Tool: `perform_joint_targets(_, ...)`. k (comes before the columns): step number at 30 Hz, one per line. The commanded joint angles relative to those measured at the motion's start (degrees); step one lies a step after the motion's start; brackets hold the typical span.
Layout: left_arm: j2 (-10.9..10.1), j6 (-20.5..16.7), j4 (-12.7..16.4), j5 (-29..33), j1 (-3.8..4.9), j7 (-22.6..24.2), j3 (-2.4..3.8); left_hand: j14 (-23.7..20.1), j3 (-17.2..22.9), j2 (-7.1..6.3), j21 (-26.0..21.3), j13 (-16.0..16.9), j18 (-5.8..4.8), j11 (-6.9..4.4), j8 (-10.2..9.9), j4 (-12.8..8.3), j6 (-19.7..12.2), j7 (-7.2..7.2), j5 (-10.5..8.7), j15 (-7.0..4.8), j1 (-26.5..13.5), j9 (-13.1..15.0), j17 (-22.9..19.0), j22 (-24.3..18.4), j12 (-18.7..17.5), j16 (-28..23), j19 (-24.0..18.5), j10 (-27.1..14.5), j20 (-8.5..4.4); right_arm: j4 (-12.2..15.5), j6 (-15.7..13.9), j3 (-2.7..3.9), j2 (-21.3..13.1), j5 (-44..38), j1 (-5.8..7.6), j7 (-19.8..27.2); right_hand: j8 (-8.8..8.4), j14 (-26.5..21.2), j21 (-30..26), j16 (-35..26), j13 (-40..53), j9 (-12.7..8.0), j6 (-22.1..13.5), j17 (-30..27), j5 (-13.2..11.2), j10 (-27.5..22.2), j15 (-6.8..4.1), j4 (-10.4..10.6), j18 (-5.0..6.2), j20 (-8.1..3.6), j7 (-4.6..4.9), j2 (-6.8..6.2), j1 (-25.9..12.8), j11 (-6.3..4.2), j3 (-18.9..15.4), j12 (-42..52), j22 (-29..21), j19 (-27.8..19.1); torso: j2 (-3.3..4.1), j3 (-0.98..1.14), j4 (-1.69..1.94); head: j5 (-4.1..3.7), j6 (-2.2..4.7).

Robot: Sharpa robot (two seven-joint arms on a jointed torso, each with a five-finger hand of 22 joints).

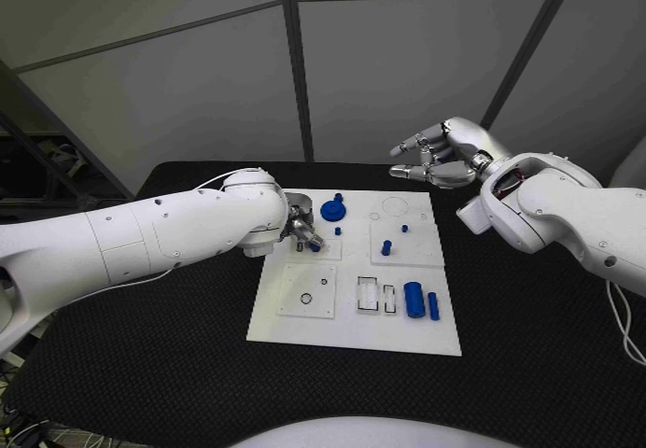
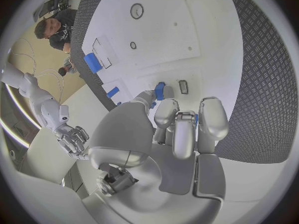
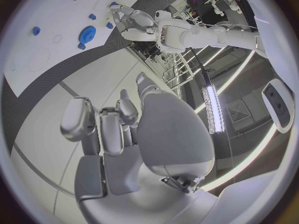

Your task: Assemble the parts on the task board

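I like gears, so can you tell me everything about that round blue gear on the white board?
The blue gear is a flat, round disc with small teeth around its rim and a raised hub in the middle, probably plastic. It lies flat on the task board, near the far edge on the left side. A small blue peg stands just beyond it. The left robot hand is close beside it, holding a small blue part; whether it touches the gear cannot be told.

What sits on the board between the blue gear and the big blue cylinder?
In the head view, a small upright blue peg stands between the gear and cylinder.
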Motion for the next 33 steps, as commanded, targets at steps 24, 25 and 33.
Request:
perform_joint_targets(24,1.2,2.7,-1.1,2.2,-0.54,-1.1,-0.53,5.5,4.5,-2.39,1.2,1.5,-1.2,-1.09,-1.5,0.6,3.5,-1.26,-7.6,-1.21,-7.1,1.7,13.0,2.7,1.8,1.2,1.9,1.7,-0.94,0.0,0.4,0.06,0.1,0.2,0.13,0.2,-0.21,2.2,-0.4,-0.4,-0.1,0.1,0.2,0.1,0.0,0.3,-0.32,-0.1,0.96,-0.16,0.04,0.29,-0.4,-0.23,-0.3,-0.1,-0.1,-0.2,0.0,-0.01,0.05,-0.15,-0.16)
perform_joint_targets(25,1.2,2.6,-1.1,2.2,-0.54,-1.1,-0.53,5.5,4.3,-2.43,1.3,1.6,-1.23,-1.09,-1.5,0.9,3.6,-1.28,-7.94,-1.23,-7.1,1.8,13.0,2.9,1.9,1.3,2.0,1.7,-0.96,0.0,0.4,0.06,0.1,0.2,0.13,0.2,-0.21,2.2,-0.4,-0.4,-0.1,0.1,0.2,0.1,0.0,0.3,-0.32,-0.1,0.96,-0.16,0.04,0.29,-0.4,-0.23,-0.3,-0.1,-0.1,-0.2,0.01,-0.02,0.04,-0.16,-0.14)
perform_joint_targets(33,1.5,1.9,-1.7,2.2,-0.54,-1.0,-0.52,5.6,3.1,-2.7,1.5,1.9,-1.33,-1.1,-1.9,3.0,4.1,-1.32,-9.24,-1.38,-7.3,2.1,13.3,3.4,2.4,1.5,2.3,2.0,-1.08,0.0,0.4,0.06,0.1,0.2,0.13,0.3,-0.21,2.2,-0.4,-0.5,-0.2,0.1,0.2,0.1,-0.1,0.3,-0.32,-0.1,0.97,-0.17,0.04,0.3,-0.4,-0.23,-0.4,-0.2,-0.2,-0.2,0.03,-0.03,0.01,-0.26,-0.05)
